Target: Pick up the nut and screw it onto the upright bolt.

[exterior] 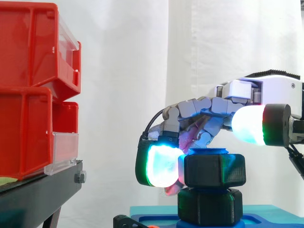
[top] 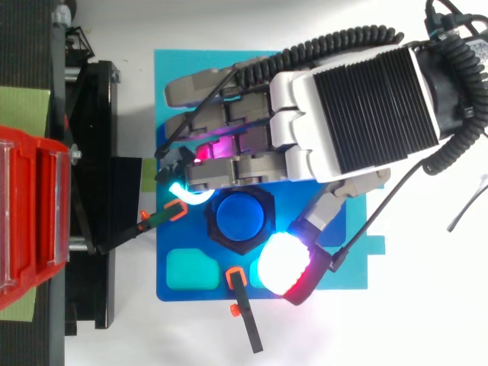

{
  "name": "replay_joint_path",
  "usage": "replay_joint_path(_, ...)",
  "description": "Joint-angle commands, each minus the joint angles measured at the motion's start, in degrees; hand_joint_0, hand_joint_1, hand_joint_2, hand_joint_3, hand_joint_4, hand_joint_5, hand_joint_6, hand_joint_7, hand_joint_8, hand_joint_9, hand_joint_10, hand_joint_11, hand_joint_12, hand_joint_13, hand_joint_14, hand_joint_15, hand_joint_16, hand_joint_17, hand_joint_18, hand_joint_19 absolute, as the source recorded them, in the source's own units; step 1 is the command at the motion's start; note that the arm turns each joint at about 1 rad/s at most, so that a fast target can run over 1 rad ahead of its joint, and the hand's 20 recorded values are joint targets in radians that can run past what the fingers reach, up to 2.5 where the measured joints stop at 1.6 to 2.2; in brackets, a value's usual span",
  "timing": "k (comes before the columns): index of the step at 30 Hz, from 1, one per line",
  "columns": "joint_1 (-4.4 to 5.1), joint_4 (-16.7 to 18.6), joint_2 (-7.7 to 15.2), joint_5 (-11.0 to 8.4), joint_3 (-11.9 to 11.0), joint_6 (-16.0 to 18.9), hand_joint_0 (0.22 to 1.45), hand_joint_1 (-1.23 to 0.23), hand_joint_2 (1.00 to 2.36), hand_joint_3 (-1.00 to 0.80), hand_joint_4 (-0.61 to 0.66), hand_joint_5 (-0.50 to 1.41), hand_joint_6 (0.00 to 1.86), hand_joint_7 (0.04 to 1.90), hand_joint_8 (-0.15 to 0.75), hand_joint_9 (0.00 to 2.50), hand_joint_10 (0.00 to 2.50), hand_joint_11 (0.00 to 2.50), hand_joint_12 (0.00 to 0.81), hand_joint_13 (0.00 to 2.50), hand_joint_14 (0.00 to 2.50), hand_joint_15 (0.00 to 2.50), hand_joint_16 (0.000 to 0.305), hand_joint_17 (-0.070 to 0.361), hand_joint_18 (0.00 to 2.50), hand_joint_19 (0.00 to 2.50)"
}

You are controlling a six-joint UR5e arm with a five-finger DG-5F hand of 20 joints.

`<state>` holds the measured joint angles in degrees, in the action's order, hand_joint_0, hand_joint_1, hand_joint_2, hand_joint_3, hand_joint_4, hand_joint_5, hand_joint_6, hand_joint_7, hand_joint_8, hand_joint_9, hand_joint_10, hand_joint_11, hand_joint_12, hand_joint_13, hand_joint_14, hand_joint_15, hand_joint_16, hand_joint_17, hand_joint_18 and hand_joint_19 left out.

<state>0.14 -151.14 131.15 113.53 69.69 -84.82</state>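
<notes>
Hand (top: pixel 358 107) reaches for the black, faceted hex nut (exterior: pixel 214 169) — one glowing pad beside a flat side — atop the smooth blue bolt (top: pixel 240 216).

The nut (exterior: pixel 214 170) hides bolt's (top: pixel 240 216) shaft; bins (exterior: pixel 28 90) cropped left.

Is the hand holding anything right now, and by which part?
No. The hand sits close to the black nut on the blue bolt, but neither view shows a clear hold on it.
</notes>
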Motion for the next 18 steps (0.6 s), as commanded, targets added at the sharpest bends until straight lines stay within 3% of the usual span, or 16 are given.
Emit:
replay_joint_path(1,-0.41,-0.21,-0.01,0.11,0.01,0.0,0.5,-0.14,1.0,-0.5,0.08,0.05,0.68,1.09,0.212,1.19,0.0,0.0,0.146,0.8,0.0,0.0,0.011,0.025,0.51,0.07)
replay_joint_path(5,-1.02,-0.21,-0.01,0.81,0.01,0.09,0.5,-0.16,1.0,-0.5,0.08,0.06,0.68,1.05,0.196,1.36,0.0,0.0,0.092,0.9,0.0,0.0,0.005,0.012,0.64,0.16)
replay_joint_path(14,-2.78,0.05,-0.01,2.31,0.01,0.09,0.5,-0.16,1.0,-0.5,0.09,0.07,0.67,1.06,0.181,1.49,0.0,0.0,0.077,0.97,0.0,0.0,0.003,0.007,0.71,0.18)
replay_joint_path(18,-3.4,0.41,-0.01,2.83,0.01,0.18,0.47,-0.14,1.0,-0.5,0.1,0.07,0.61,1.17,0.19,1.41,0.0,0.0,0.128,0.84,0.0,0.0,0.01,0.021,0.52,0.08)
